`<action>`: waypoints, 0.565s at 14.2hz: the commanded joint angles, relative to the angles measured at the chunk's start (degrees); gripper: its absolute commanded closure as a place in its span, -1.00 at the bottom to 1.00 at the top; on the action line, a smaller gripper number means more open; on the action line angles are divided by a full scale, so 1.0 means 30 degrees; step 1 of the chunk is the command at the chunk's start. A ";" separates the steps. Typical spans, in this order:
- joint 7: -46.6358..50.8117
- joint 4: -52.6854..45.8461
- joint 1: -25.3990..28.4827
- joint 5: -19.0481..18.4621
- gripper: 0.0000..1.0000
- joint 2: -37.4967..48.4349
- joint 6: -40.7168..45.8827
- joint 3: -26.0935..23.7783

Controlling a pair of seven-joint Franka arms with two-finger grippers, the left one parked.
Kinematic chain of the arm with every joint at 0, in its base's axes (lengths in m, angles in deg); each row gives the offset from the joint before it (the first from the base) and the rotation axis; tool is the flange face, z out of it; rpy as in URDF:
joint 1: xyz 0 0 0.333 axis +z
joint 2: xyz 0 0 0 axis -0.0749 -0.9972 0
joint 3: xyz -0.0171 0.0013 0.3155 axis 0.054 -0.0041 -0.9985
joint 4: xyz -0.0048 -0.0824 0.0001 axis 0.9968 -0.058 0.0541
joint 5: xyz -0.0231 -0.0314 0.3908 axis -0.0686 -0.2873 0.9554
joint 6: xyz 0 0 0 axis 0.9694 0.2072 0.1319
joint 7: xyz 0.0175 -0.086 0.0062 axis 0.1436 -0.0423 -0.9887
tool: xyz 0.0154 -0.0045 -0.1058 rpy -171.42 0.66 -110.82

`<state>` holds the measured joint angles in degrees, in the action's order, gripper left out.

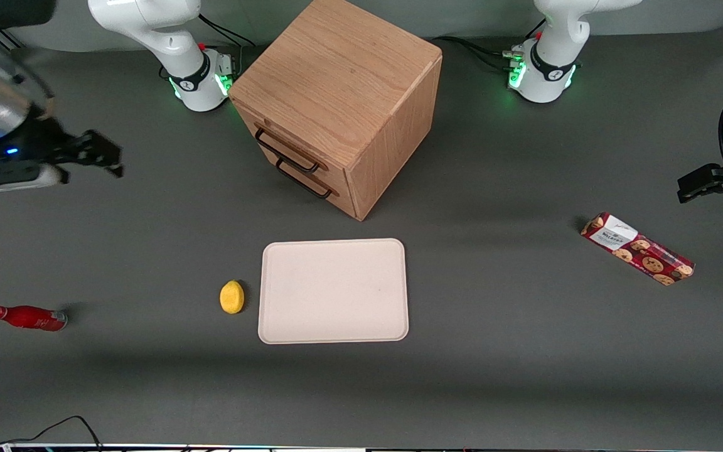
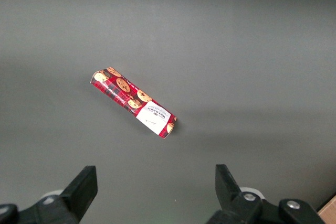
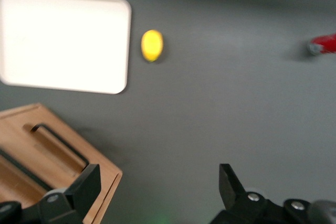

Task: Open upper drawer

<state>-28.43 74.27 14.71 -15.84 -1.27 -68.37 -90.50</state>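
Currently upper drawer (image 1: 287, 148) is shut, in the oak cabinet (image 1: 342, 94) standing farther from the front camera than the tray (image 1: 334, 290). Hand (image 1: 107, 160) hangs open above bare tabletop (image 1: 148, 251), well apart toward the working arm's end. Best approach: square up to the top bar handle (image 1: 291, 156), not its lower twin (image 1: 304, 179).

My gripper (image 1: 107, 160) hangs with fingers apart over the grey table (image 1: 499, 351) at my working end. On the table stand the oak cabinet (image 1: 342, 94) and, nearer the front camera, a pale tray (image 1: 334, 290) with a lemon (image 1: 231, 296) just beside it. A red bottle (image 1: 27, 317) lies toward my end, a cookie box (image 1: 637, 248) toward the parked arm's.
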 commanded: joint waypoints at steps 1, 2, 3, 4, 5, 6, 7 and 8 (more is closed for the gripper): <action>-0.0473 -0.0350 0.2117 -0.0011 -1.00 -0.0055 0.1150 0.0285; -0.0590 -0.0322 0.2792 0.0106 -1.00 -0.0055 0.1329 0.0285; -0.0620 -0.0263 0.3495 0.0223 -1.00 -0.0084 0.1359 0.0285; -0.0649 -0.0205 0.4082 0.0369 -1.00 -0.0113 0.1534 0.0314; -0.0824 -0.0204 0.4639 0.0602 -1.00 -0.0171 0.1825 0.0314; -0.0854 -0.0204 0.5166 0.0866 -1.00 -0.0201 0.1886 0.0314; -0.0884 -0.0175 0.5462 0.1129 -1.00 -0.0201 0.1916 0.0401; -0.0913 -0.0117 0.5581 0.1393 -1.00 -0.0288 0.1916 0.0402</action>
<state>-29.11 74.37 30.14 -13.76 -1.69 -63.56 -90.51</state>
